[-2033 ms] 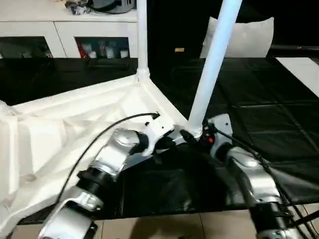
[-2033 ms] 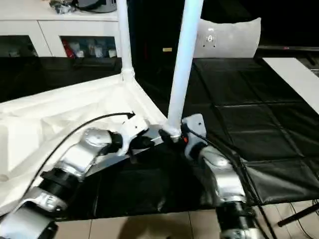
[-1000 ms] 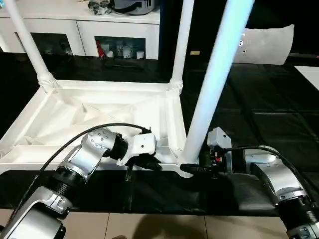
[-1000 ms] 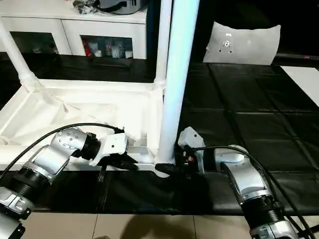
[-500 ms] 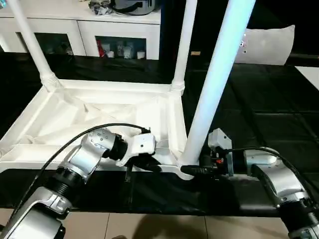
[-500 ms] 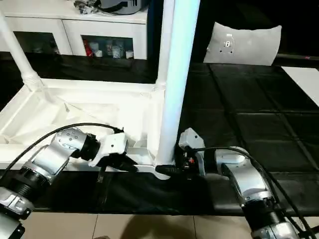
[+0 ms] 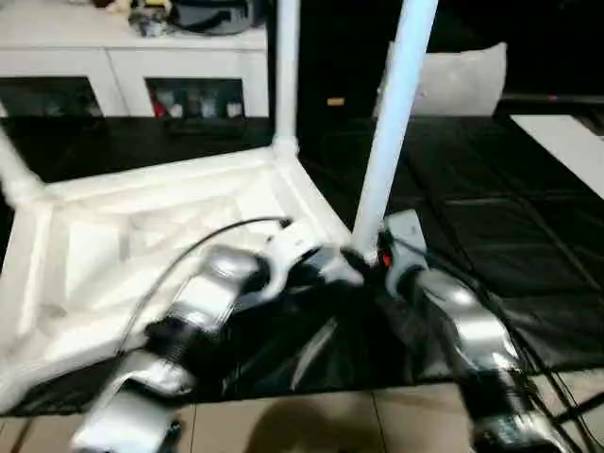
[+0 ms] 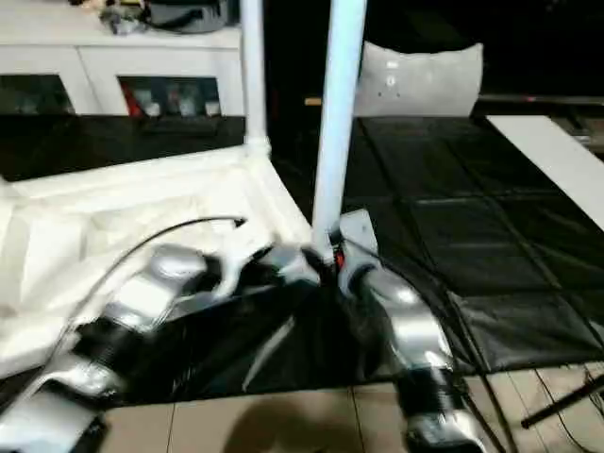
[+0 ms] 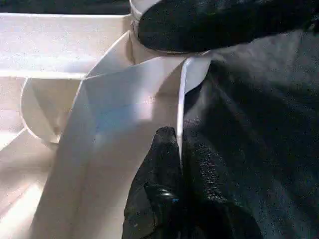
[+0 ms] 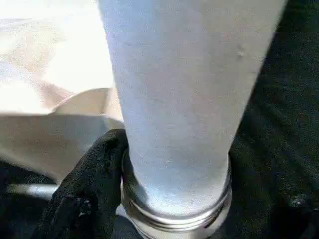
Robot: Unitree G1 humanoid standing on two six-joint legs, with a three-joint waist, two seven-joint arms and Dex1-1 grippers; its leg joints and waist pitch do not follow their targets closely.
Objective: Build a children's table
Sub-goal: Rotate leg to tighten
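Note:
The children's table top [image 7: 123, 236] lies upside down on the black mat, ribbed side up and askew to the mat. Three white legs stand in its corner sockets: the near leg [image 7: 389, 132], a far one [image 7: 286, 66] and one at the left edge [image 7: 14, 175]. My left gripper [image 9: 179, 149] is shut on the top's thin rim beside the near corner. My right gripper [image 10: 174, 199] is closed around the near leg's collar [image 10: 174, 209], one black finger [image 10: 92, 191] pressed against it. Both grippers meet at that corner [image 7: 351, 260].
A white cabinet with glass doors [image 7: 142, 75] runs along the back. A light grey panel leans at the back right, and a white board [image 7: 566, 142] lies at the right edge. The black mat [image 7: 491, 245] ends at the tiled floor [image 7: 330, 425] near me.
The table top has swung from square-on to askew, its near corner and leg carried along by both arms. Both grips stay where they were.

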